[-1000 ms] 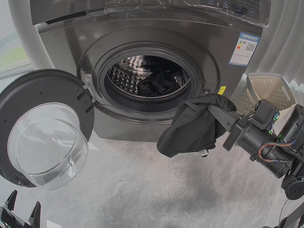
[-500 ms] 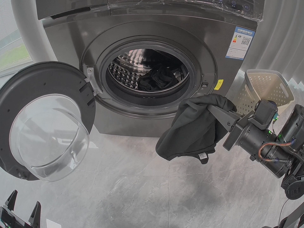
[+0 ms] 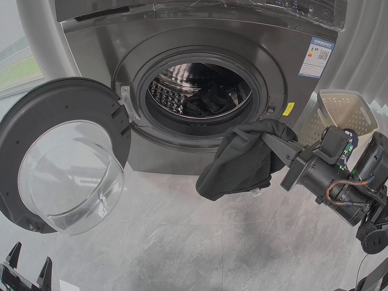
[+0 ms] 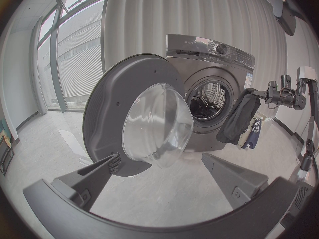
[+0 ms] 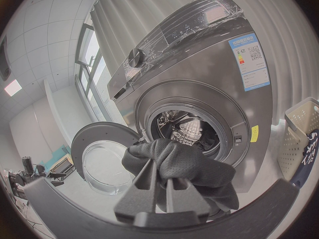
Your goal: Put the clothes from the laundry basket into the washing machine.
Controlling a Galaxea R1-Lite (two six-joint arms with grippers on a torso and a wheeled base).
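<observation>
A grey front-loading washing machine (image 3: 194,33) stands with its round door (image 3: 60,154) swung wide to the left. Dark clothes (image 3: 206,100) lie inside the drum. My right gripper (image 3: 268,136) is shut on a black garment (image 3: 238,162), which hangs above the floor just right of and below the drum opening (image 5: 186,130). The same black garment (image 5: 179,163) drapes over the fingers in the right wrist view. A beige laundry basket (image 3: 343,112) stands right of the machine, with a dark blue garment (image 5: 307,160) over its rim. My left gripper (image 4: 159,170) is open, low at the near left.
The open door (image 4: 133,113) juts out over the grey tiled floor (image 3: 182,239) on the left. A pale pleated curtain and a window (image 3: 16,61) lie behind the machine. Bare floor lies between me and the machine.
The head view has shifted, so the machine sits further right in the picture. The right gripper still holds the black garment near the drum opening.
</observation>
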